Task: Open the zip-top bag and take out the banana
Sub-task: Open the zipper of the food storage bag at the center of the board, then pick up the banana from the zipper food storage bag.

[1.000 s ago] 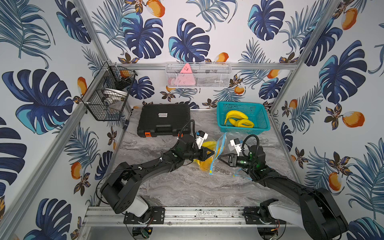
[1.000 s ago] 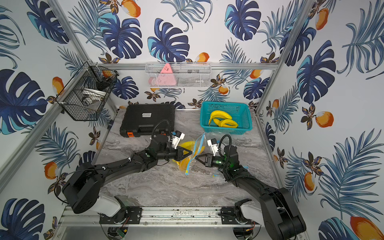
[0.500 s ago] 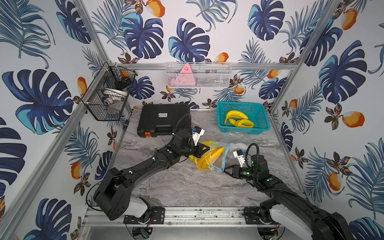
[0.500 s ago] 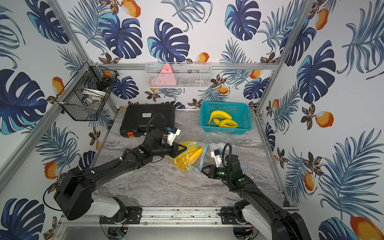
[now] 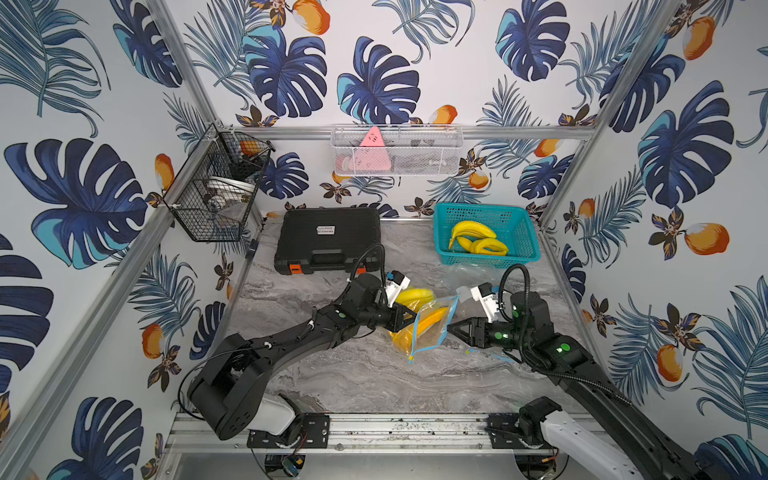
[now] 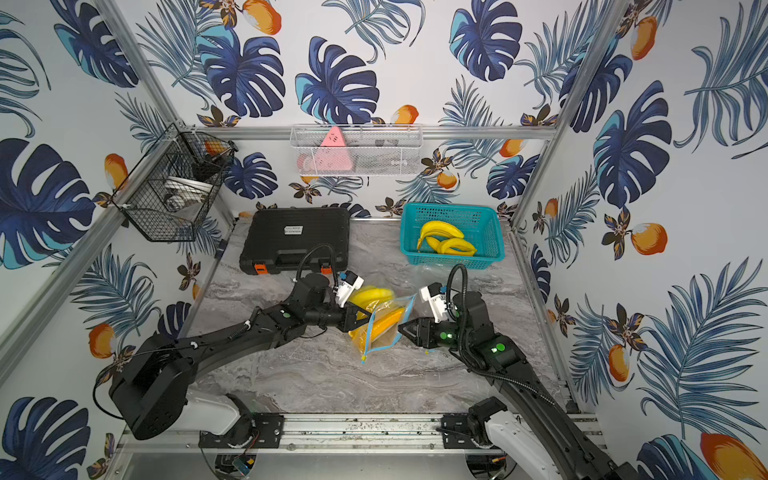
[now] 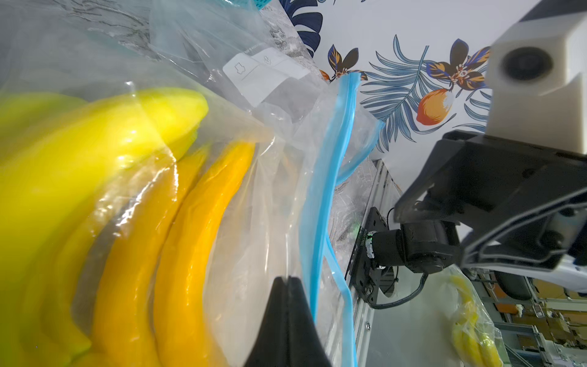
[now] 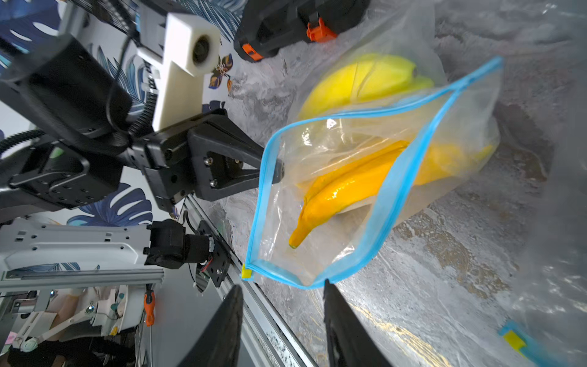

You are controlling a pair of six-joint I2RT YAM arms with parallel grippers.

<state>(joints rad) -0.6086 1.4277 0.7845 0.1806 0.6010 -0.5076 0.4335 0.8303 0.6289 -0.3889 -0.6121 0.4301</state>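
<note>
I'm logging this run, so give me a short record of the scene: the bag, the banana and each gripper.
zip-top bag: mouth open
banana: inside the bag
left gripper: shut on the bag's blue rim
right gripper: open, at the bag's mouth, holding nothing
teal basket: at the back, holding other bananas

Bright, even light; blurred wrist-view foregrounds

White walls (image 5: 457, 62) printed with blue palm leaves and orange fruit close in a grey marbled bench (image 5: 374, 374), with aluminium rails (image 5: 519, 132) at the corners. A black wire basket (image 5: 216, 199) hangs at ten o'clock and a white mesh basket (image 5: 415, 153) at twelve. The light is even.
</note>
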